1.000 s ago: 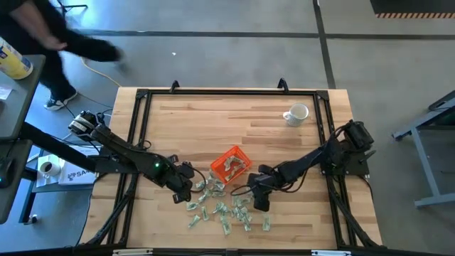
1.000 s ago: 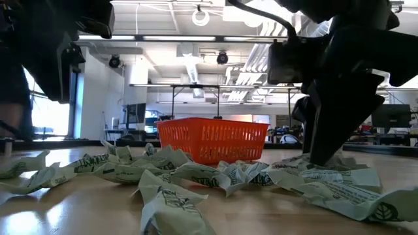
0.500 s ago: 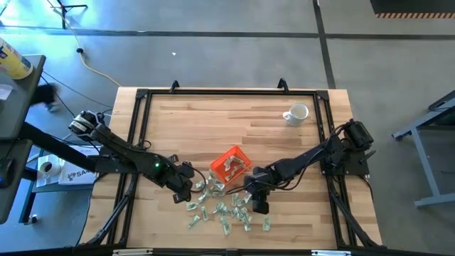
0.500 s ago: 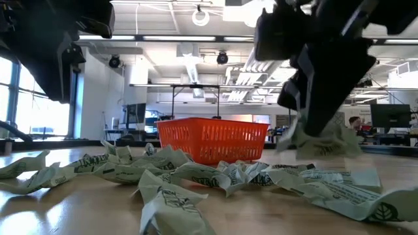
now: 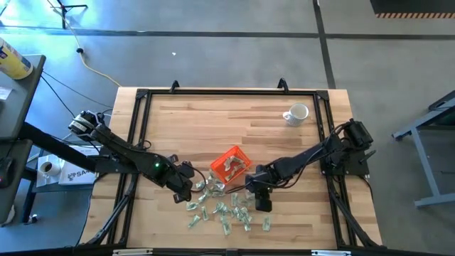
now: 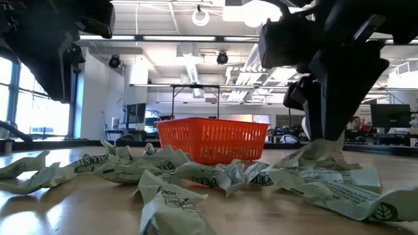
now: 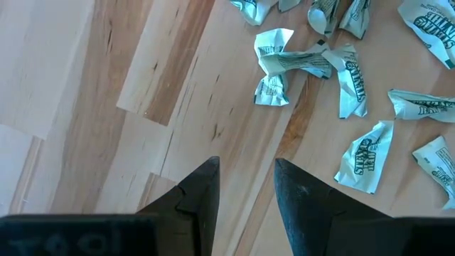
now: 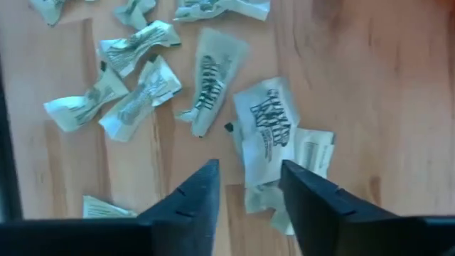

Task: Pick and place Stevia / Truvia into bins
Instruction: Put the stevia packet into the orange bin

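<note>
Many crumpled pale green and white Stevia sachets [image 5: 224,210] lie in a loose heap on the wooden table near its near edge, and they show in the low view [image 6: 196,173] too. The orange tray [image 5: 230,163] stands just behind the heap with a few sachets inside. My right gripper [image 5: 261,204] is low over the heap's right end, open, its fingers on either side of a white sachet [image 8: 266,135]. My left gripper [image 5: 186,186] waits open above bare wood at the heap's left end, with sachets [image 7: 298,60] ahead of it. My right gripper [image 8: 249,192] points down at the white sachet's crumpled end [image 8: 257,199], which reaches into the gap between the fingers. In the low view that sachet [image 6: 320,151] rests on the heap and peaks up toward the fingers. I cannot tell whether they touch it.
A white mug [image 5: 296,114] stands far back on the right. The table has a black frame along its edges [image 5: 227,92]. Bare wood stretches behind the tray and to the left of the heap. Beyond the left edge stand a cart and boxes [image 5: 57,171].
My right gripper rose from the heap's right end with a sachet hanging under its fingers. It then moved slightly toward the table's right. That sachet now rests on the heap. A person beyond the far left corner walked out of view.
</note>
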You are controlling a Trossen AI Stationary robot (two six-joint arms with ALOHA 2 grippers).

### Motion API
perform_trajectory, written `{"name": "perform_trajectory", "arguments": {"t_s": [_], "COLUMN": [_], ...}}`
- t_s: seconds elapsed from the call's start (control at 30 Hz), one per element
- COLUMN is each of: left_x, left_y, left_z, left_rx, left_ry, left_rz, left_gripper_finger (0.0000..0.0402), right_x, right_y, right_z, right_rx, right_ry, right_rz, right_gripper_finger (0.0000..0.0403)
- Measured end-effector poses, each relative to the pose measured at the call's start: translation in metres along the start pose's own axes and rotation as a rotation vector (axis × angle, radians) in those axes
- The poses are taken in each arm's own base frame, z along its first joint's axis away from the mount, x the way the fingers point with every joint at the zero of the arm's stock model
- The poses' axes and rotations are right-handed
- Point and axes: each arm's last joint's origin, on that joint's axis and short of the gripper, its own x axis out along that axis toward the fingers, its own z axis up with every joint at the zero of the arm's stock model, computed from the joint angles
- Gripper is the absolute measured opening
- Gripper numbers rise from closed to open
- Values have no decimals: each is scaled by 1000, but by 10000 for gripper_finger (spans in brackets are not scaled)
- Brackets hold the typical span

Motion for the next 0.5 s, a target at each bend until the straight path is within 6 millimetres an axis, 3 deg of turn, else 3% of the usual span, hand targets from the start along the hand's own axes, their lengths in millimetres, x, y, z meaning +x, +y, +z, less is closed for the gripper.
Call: {"name": "perform_trajectory", "arguments": {"t_s": [0.23,0.5], "left_x": [0,0], "left_y": [0,0], "left_z": [0,0], "left_rx": [-1,-4], "left_ry": [-9,-10], "left_rz": [8,9], "left_gripper_finger": [168,168], "right_x": [0,0], "right_y": [-2,1], "right_z": [-2,-2], "right_rx": [11,-20], "right_ry": [0,-27], "right_rz": [-59,-78], "right_gripper_finger": [223,213]}}
